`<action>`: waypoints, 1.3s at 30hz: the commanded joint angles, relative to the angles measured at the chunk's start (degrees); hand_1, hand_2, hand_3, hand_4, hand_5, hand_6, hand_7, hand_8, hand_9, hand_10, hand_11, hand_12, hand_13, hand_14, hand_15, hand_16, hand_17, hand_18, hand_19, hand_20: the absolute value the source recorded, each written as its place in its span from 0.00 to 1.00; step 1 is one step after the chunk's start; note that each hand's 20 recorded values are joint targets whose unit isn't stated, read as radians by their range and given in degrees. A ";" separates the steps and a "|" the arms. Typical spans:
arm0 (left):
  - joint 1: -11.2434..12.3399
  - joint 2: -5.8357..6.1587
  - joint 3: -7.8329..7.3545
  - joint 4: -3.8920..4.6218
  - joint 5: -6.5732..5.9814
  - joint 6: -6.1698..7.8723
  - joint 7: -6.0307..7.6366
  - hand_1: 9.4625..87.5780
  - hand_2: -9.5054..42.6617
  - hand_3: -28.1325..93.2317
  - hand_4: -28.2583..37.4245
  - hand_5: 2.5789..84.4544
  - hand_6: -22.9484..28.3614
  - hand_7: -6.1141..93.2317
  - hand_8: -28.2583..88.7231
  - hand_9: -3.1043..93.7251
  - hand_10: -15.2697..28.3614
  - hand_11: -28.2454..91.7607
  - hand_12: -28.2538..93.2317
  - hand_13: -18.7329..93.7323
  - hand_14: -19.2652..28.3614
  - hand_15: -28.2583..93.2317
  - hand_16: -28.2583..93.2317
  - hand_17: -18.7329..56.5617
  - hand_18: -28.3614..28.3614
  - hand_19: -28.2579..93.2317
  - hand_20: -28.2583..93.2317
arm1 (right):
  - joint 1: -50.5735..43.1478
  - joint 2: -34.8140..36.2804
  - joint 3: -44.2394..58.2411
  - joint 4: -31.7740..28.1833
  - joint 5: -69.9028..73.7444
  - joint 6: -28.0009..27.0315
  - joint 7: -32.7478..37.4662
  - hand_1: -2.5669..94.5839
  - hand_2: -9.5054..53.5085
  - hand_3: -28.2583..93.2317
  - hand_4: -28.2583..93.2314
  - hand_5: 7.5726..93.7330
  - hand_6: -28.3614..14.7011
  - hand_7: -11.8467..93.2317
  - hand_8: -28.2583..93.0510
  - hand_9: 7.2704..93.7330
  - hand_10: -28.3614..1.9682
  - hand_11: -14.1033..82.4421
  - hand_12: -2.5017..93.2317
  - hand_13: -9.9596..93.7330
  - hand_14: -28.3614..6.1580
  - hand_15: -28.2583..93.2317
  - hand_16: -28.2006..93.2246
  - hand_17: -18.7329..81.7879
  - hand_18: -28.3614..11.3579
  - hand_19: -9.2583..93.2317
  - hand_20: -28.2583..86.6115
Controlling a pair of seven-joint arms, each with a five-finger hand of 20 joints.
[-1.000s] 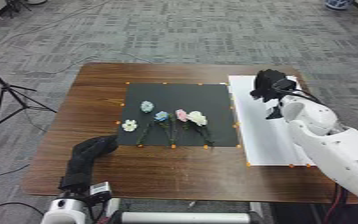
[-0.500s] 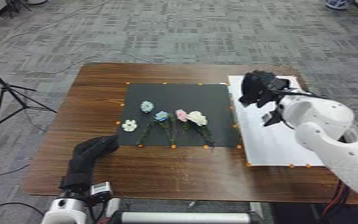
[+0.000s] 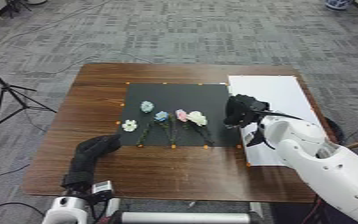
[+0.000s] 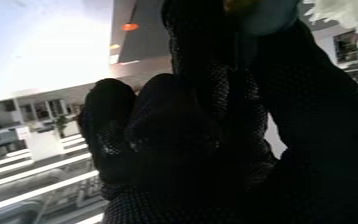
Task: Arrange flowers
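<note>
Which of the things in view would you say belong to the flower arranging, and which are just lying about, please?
Likely part of the job:
- pale blue-green flower
- blue flower
- pink flower
- larger white flower
- small white flower
- dark mat under them
- white board

Probably just about:
- tripod
- blue-and-white pot on the floor

And the right hand (image 3: 241, 111) covers part of the white board's (image 3: 278, 92) edge and the dark mat's (image 3: 171, 95) in the head view! Over in the right wrist view, a white flower (image 4: 342, 11) runs off the edge, and a bluish thing (image 4: 272, 19), blurred and cut off, can't be named. Crossing stems (image 3: 174, 133)? Too small to untangle!
</note>
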 commanded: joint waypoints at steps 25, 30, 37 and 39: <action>0.10 -0.92 0.51 0.31 0.10 -1.82 -0.63 0.25 0.22 0.79 0.10 0.64 0.44 0.26 0.17 0.58 0.67 0.45 0.35 0.54 0.77 0.51 0.25 0.28 0.77 0.44 0.43 | -14.47 0.34 27.85 -10.67 2.09 -2.83 1.33 0.25 0.03 0.73 0.13 0.61 0.58 0.24 0.19 0.68 0.37 0.27 0.24 0.83 0.52 0.74 0.52 0.68 0.21 0.98 0.73; 0.89 -1.26 0.37 0.35 1.15 -2.15 -0.65 0.25 0.22 0.79 0.10 0.64 0.44 0.26 0.17 0.59 0.67 0.45 0.35 0.54 0.77 0.50 0.25 0.29 0.77 0.43 0.42 | -34.44 -16.32 49.82 -17.60 20.26 9.42 -12.01 0.24 0.13 0.78 0.11 0.48 0.57 0.24 0.18 0.47 0.38 0.22 0.24 0.57 0.30 0.47 0.45 0.39 0.20 0.59 0.62; 0.32 -0.64 1.37 0.40 0.36 0.03 5.14 0.26 0.22 0.79 0.10 0.65 0.44 0.26 0.17 0.59 0.68 0.45 0.35 0.56 0.77 0.50 0.25 0.33 0.74 0.40 0.41 | -41.31 -34.16 50.84 -17.70 79.65 -2.09 -21.12 0.24 0.14 0.79 0.10 0.54 0.62 0.25 0.18 0.57 0.43 0.23 0.23 0.66 0.38 0.42 0.50 0.49 0.30 0.42 0.61; -1.28 -0.12 2.09 0.70 0.46 0.98 6.91 0.26 0.22 0.79 0.10 0.66 0.43 0.27 0.16 0.60 0.68 0.45 0.35 0.57 0.77 0.50 0.25 0.35 0.73 0.39 0.40 | -41.60 -33.88 48.46 -16.69 66.28 4.60 -27.73 0.25 0.15 0.80 0.10 0.59 0.64 0.30 0.17 0.66 0.43 0.30 0.27 0.70 0.44 0.54 0.50 0.52 0.28 0.56 0.67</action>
